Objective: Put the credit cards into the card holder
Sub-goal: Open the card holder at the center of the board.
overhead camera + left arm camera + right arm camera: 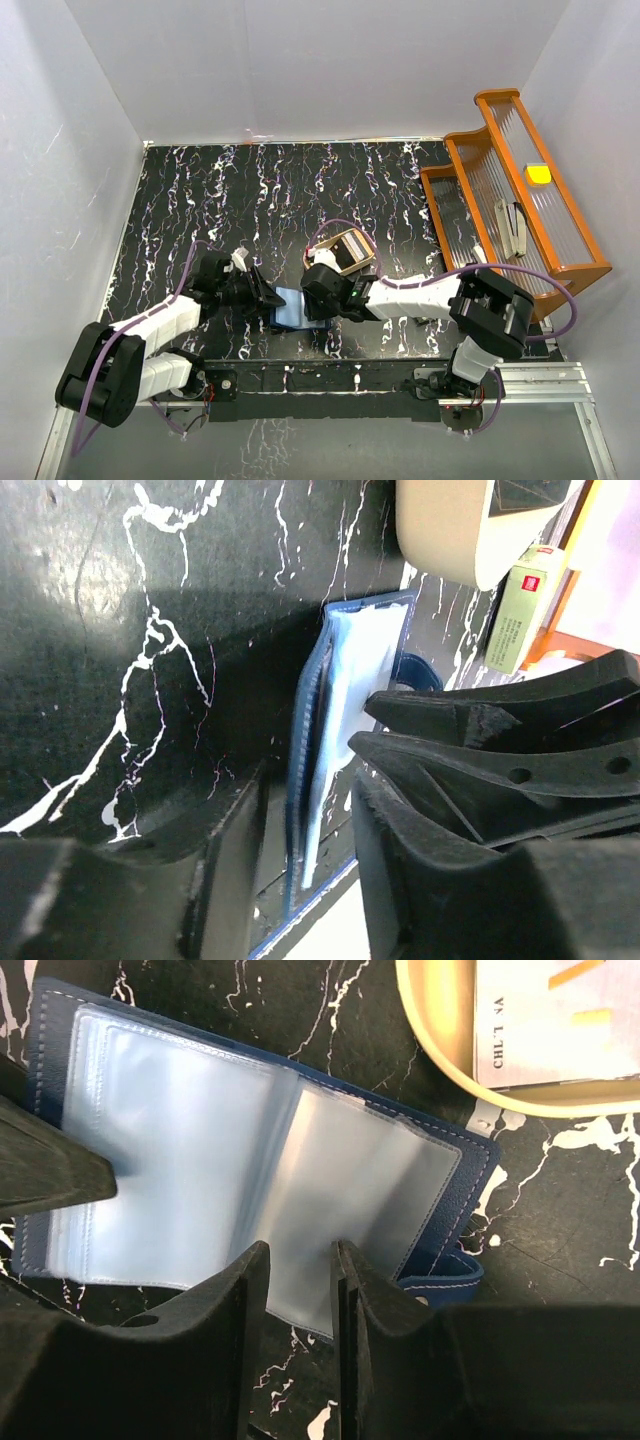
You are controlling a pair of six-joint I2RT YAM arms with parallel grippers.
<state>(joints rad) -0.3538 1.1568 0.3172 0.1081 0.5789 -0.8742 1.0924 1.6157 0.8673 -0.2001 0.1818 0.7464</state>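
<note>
Card holder (296, 306) lies open, lower centre, between both arms. Left fingers (266, 297) part-open astride its edge, gripping nothing; likely fencing it in. Right fingers (315, 300) narrowly apart over a clear sleeve (350, 1180), no pinch seen; probably opening a pocket. Card (550, 1030) sits in tan tray (440, 1060) just beside. Black, white-veined tabletop (200, 200); white walls (300, 60); orange rack (500, 180) at right.
</note>
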